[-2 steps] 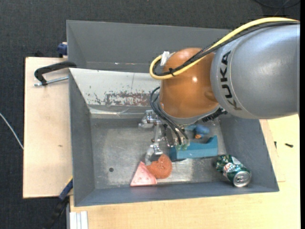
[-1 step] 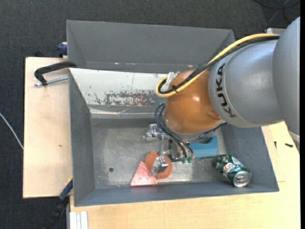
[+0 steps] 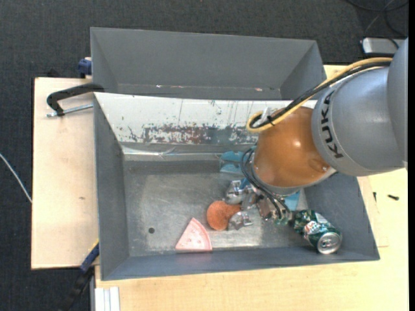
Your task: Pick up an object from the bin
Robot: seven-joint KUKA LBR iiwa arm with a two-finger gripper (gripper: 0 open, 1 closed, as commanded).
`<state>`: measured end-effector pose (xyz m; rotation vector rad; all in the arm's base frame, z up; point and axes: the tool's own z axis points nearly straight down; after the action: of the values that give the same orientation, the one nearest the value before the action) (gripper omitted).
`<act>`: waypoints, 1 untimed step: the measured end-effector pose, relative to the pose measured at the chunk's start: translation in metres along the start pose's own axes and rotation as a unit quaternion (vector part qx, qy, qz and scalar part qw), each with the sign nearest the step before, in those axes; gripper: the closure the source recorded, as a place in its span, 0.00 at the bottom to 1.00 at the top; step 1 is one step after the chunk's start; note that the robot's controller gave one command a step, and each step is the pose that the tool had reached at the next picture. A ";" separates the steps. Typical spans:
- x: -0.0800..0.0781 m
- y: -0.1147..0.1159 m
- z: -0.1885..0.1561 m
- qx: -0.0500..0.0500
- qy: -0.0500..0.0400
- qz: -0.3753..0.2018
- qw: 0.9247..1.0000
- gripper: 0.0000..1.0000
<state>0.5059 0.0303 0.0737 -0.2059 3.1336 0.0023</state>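
Low over bin (image 3: 109, 193) floor: gripper (image 3: 239, 206) spread open, holding nothing; orange disc (image 3: 218, 216) just beside, can (image 3: 316, 230) near.

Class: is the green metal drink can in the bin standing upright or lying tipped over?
Tipped over: the green metal drink can lies lengthwise, its round silver end facing sideways, not up.

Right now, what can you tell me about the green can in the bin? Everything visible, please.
The green can looks like a metal drinks can, dark green with white and red markings, and somewhat dented. It lies on its side on the floor of the bin, near the front right corner, with its silver top end pointing toward that corner. Its other end lies just below the arm's orange cover; whether anything of the arm touches it cannot be told. No other loose thing touches it.
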 end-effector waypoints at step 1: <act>0.000 0.000 0.000 0.000 0.000 0.000 1.000 1.00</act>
<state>0.5059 0.0303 0.0737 -0.2056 3.1336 0.0025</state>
